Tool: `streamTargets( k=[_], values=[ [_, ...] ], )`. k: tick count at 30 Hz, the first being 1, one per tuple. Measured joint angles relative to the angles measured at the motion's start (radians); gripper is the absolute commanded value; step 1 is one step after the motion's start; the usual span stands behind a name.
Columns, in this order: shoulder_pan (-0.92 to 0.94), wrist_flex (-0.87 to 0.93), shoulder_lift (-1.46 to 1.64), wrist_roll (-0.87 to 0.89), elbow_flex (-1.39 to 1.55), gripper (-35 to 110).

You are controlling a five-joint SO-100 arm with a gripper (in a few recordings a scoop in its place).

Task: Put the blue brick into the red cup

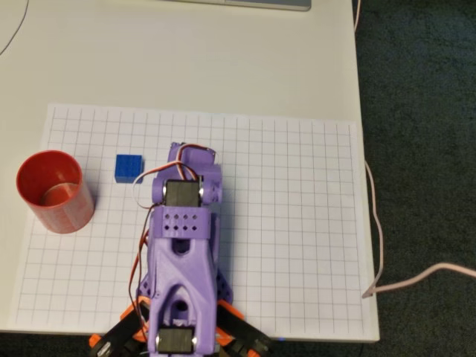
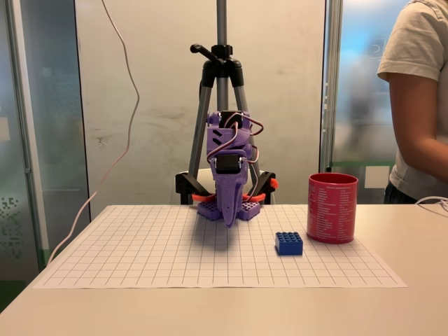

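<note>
Blue brick (image 1: 129, 167) flat on the grid sheet (image 1: 297, 223), studs up in the fixed view (image 2: 289, 242), free on all sides. Small, hard plastic, square-edged; likely very light and stiff, not fragile, smooth side walls probably a little slippery under hard fingertips. Best hold, by judgement: two opposite vertical faces, pinched low and square-on, so no twisting out of the grip; studded top a poor surface to press on. Red cup (image 1: 55, 191) just to the left of the brick in the overhead view, to its right in the fixed view (image 2: 332, 208), upright, mouth open, near but not touching. Also light-looking plastic, so likely to slide or tip if knocked at the rim. Purple arm folded down over the middle of the sheet, to the right of the brick in the overhead view. Gripper (image 2: 229, 215) pointing down at the paper, holding nothing; fingers appear together in a narrow tip, though exact opening hard to tell from here. Person standing at the right edge of the fixed view, behind the table.
</note>
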Motion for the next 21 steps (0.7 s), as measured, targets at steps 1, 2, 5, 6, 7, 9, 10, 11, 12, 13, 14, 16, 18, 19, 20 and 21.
streamTargets(
  k=[1, 2, 5, 6, 7, 9, 10, 11, 12, 13, 14, 16, 18, 19, 20, 21],
  values=[
    [0.0, 0.0, 0.0, 0.002, 0.0, 0],
    [0.0, 0.0, 0.0, 0.008, 0.0, 0],
    [-0.011, 0.0, 0.0, 0.011, 0.0, 0],
    [-0.014, 0.0, 0.0, 0.011, 0.0, 0],
    [-0.014, 0.0, 0.0, 0.012, 0.0, 0],
    [-0.014, 0.0, 0.0, 0.012, 0.0, 0],
    [-0.014, 0.0, 0.0, 0.012, 0.0, 0],
    [-0.014, 0.0, 0.0, 0.012, 0.0, 0],
    [-0.014, 0.0, 0.0, 0.012, 0.0, 0],
    [-0.014, 0.0, 0.0, 0.012, 0.0, 0],
    [-0.014, 0.0, 0.0, 0.012, 0.0, 0],
    [-0.014, 0.0, 0.0, 0.012, 0.0, 0],
    [-0.014, 0.0, 0.0, 0.012, 0.0, 0],
    [-0.014, 0.0, 0.0, 0.012, 0.0, 0],
    [-0.014, 0.0, 0.0, 0.012, 0.0, 0],
    [-0.014, 0.0, 0.0, 0.012, 0.0, 0]
  ],
)
